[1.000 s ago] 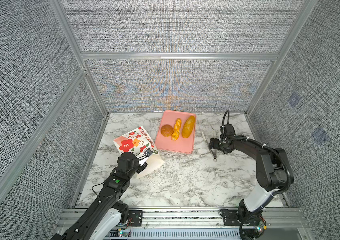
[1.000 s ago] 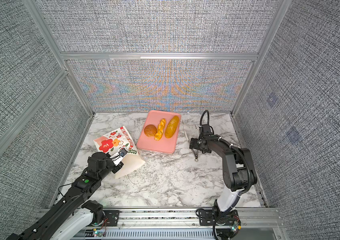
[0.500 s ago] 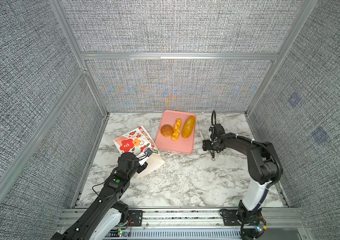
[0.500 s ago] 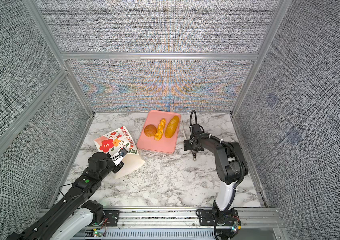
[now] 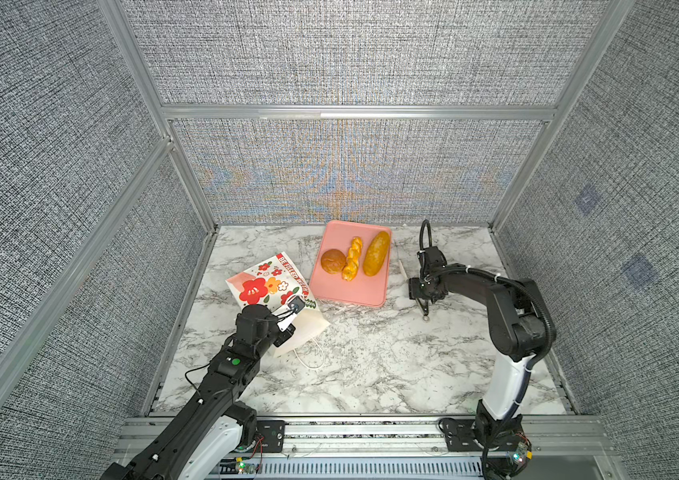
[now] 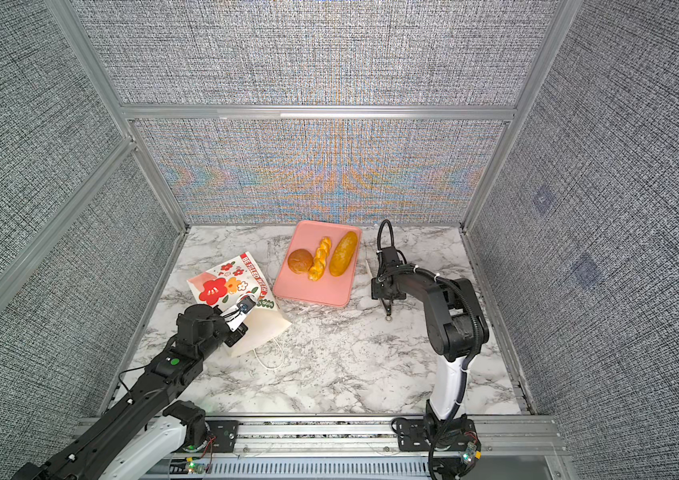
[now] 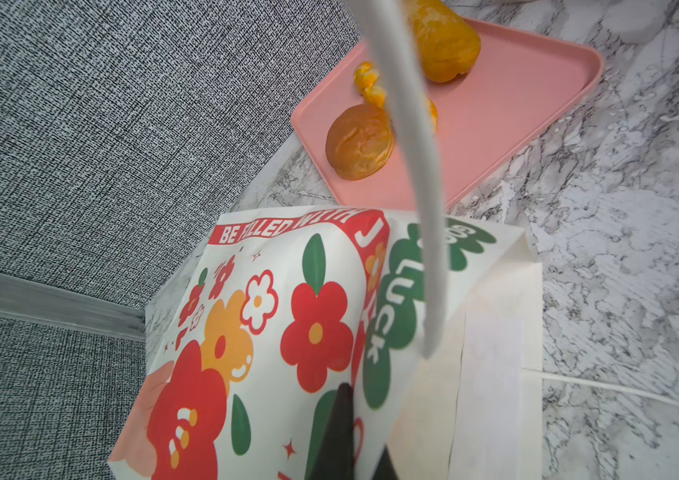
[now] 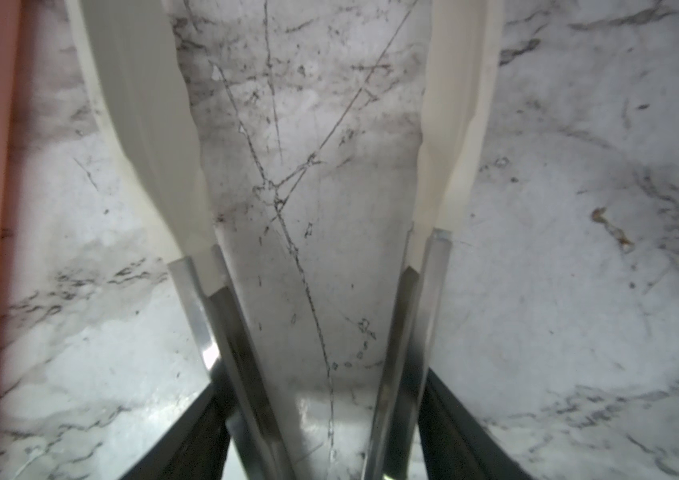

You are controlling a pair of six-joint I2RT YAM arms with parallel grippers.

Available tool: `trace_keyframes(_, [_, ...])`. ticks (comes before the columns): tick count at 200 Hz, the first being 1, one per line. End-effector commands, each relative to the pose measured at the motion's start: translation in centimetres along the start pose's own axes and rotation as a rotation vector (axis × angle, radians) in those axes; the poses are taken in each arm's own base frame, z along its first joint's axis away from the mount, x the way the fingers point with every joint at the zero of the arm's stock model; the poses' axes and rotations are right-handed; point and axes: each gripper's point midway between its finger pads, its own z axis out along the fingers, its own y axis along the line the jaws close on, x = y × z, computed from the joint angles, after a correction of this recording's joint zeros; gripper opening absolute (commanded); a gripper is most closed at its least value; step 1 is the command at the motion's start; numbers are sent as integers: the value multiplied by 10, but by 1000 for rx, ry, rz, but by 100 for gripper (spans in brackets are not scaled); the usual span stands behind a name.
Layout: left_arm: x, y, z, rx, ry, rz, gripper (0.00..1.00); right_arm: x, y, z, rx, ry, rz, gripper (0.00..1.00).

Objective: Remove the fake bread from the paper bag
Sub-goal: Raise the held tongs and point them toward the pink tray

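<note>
In both top views the bag [image 5: 265,284] lies on the desk [image 5: 371,365], with bread [image 5: 376,258] on the tray [image 5: 354,293] between my two arms. On the left wrist view, the left fingers [image 7: 412,166] are clamped on the bag's fold, I judge to steady it. On the right wrist view, the right fingers [image 8: 150,124] are parted around a pair of tongs beside the tray, likely ready to grip them.

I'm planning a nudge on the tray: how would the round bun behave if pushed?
The round bun looks domed and glossy, so it would probably slide or roll on the smooth pink tray. The tray's raised rim would likely stop it.
</note>
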Motion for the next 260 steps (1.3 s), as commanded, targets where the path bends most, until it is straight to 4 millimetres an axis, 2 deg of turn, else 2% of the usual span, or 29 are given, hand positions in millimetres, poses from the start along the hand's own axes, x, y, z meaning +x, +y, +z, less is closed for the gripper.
trace_keyframes(1, [-4,-1,0,4,-21,-7,0,19,1,7,-8,67,20,60])
trace_keyframes(17, [-4,-1,0,4,-21,-8,0,20,1,6,-8,74,20,55])
trace_keyframes(26, [-4,-1,0,3,-20,-11,0,20,4,3,-23,78,11,48])
trace_keyframes(49, [-4,-1,1,4,-20,-20,0,16,5,-10,-37,71,5,39])
trace_keyframes(89, [-6,-1,2,11,-26,-24,0,0,12,-52,-103,24,31,38])
trace_keyframes(120, [-8,0,0,6,-37,-25,0,-13,26,-84,-237,17,107,38])
trace_keyframes(181, [-13,2,-5,-3,-66,-25,0,-38,56,-126,-489,25,245,38])
trace_keyframes(215, [-17,2,-6,-1,-80,-22,0,-45,70,-130,-581,36,308,39])
trace_keyframes(260, [-17,1,-7,2,-86,-19,0,-47,76,-115,-601,62,355,41])
